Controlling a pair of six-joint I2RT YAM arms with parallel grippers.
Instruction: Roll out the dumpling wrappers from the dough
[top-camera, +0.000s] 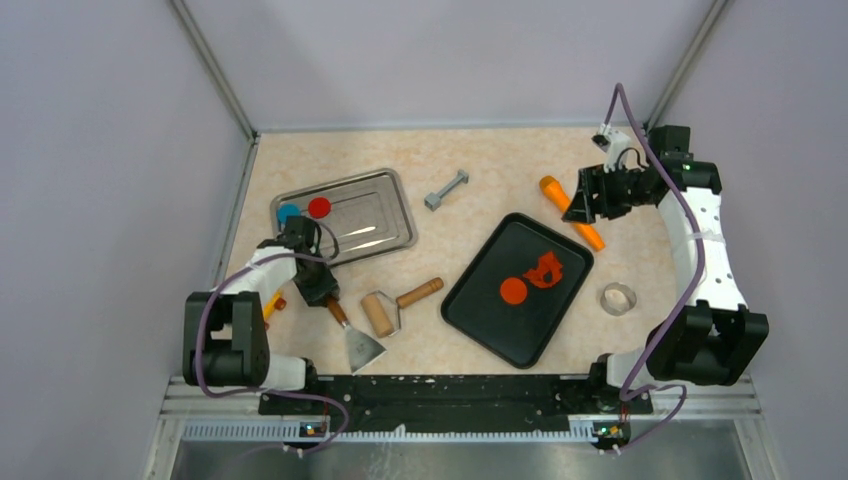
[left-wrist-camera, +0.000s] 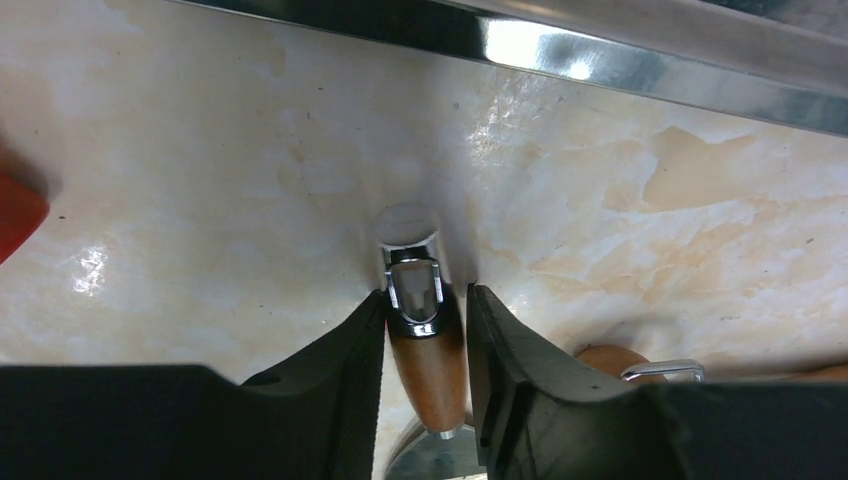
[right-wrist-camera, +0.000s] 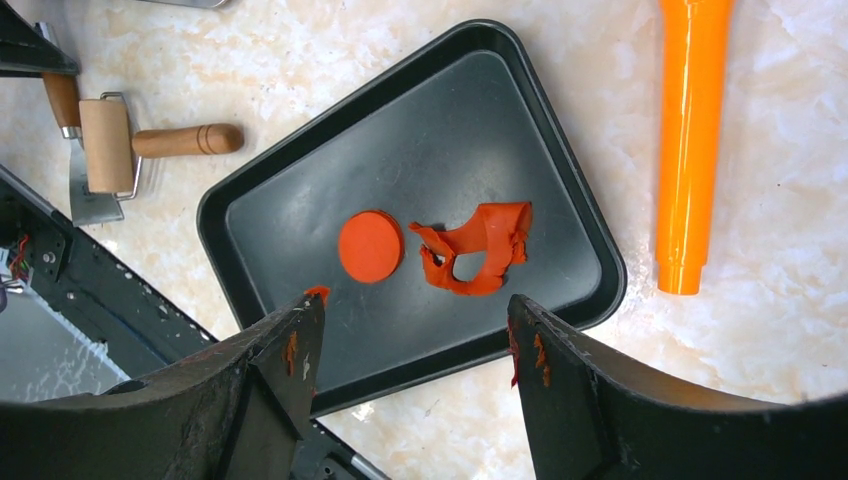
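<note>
right wrist, dough disc (right-wrist-camera: 370, 246) on tray (right-wrist-camera: 480, 130), well beyond spread fingers (right-wrist-camera: 280, 390)

Scraper (left-wrist-camera: 425, 375) with blade cut off at bottom edge, orange tool (right-wrist-camera: 690, 130) cropped at top, red piece (left-wrist-camera: 15, 215) clipped left

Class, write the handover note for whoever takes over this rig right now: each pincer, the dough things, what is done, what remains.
Left pincer: flanks the wooden handle of the metal scraper; contact unclear.
Right pincer: open, empty, above the black rectangular tray.
Done: a round orange dough disc and a ragged orange dough scrap lie on that tray; a blue disc and a red disc sit in the silver metal tray.
Left: the wooden roller lies beside the scraper, untouched; the scrap probably needs rolling.
</note>
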